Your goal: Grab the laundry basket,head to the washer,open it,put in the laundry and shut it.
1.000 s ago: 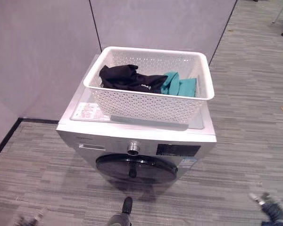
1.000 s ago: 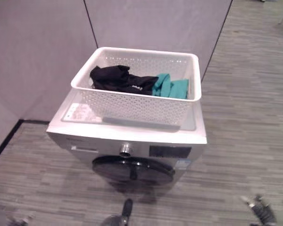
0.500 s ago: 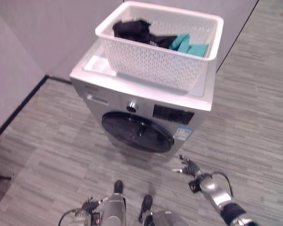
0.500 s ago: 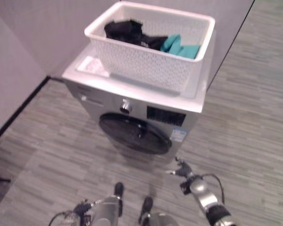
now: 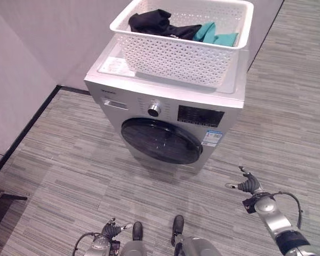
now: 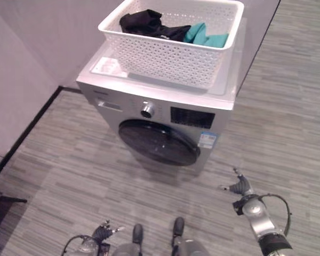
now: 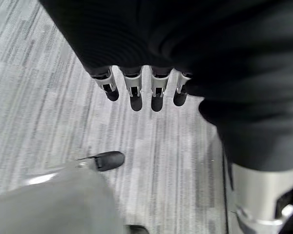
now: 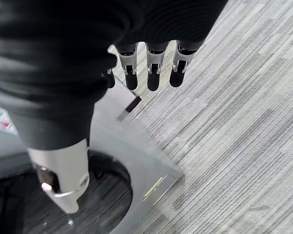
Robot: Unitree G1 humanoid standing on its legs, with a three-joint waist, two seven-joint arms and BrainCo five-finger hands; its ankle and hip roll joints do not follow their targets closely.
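I stand in a bare test room, not a home laundry: a lone washer (white basket on top) sits against plain grey partition panels on grey striped carpet flooring.

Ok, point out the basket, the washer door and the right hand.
basket [image 5: 176,56]: left eye view, on its perforated front wall.
washer door [image 5: 160,141]: left eye view, middle of the dark round glass.
right hand [image 5: 247,184]: left eye view, on the palm.
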